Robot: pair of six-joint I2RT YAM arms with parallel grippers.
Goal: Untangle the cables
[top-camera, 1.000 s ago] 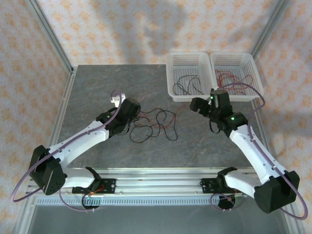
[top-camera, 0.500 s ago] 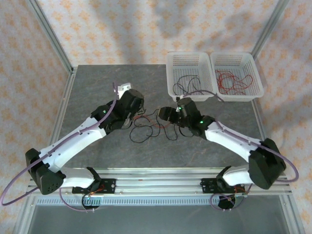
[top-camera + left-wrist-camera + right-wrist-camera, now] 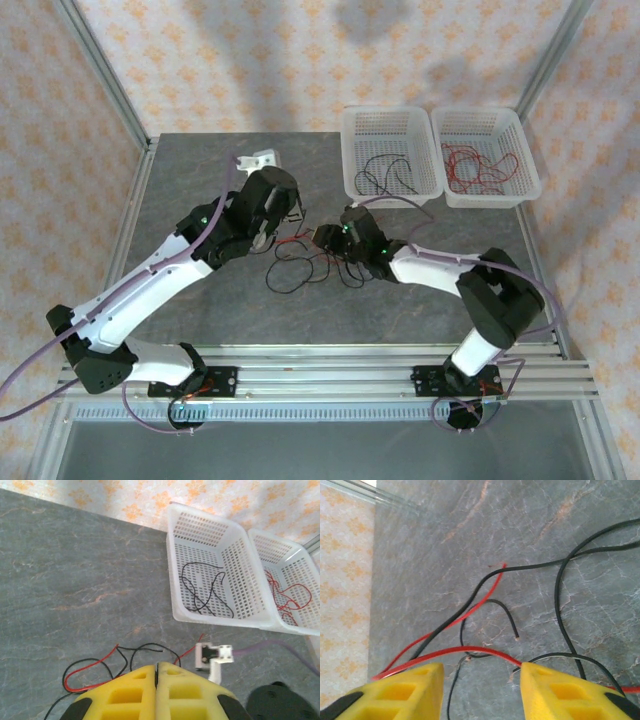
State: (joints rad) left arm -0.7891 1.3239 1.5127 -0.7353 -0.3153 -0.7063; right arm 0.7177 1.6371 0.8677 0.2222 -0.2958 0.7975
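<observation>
Two white baskets sit at the upper right of the top view. The black-wire basket (image 3: 392,198) holds a few black wires, and the red-wire basket (image 3: 490,198) beside it, touching, holds red ones. Both are well apart from the grippers.

Nothing lies over the cables (image 3: 310,262), a loose clump of red and black wires on the table (image 3: 200,180) at frame centre, between the two grippers. The exact wire count can't be told. The right wrist view shows two red strands and several black ones crossing.

There are two arms. The left gripper (image 3: 156,667) has its yellow pads pressed flat together, and red and black wires run under the tips; whether one is pinched can't be told. The right gripper (image 3: 481,672) has its pads partly open, low over the clump, with a red wire crossing the gap and nothing held. In the left wrist view it shows as a white piece just right of the pads, near the black-wire basket's front wall.

The table is grey with a stone pattern, and a metal rail (image 3: 330,375) runs along its bottom edge. Wallpaper (image 3: 200,60) with an orange floral print is behind, and there are metal posts (image 3: 100,68) at the corners.
</observation>
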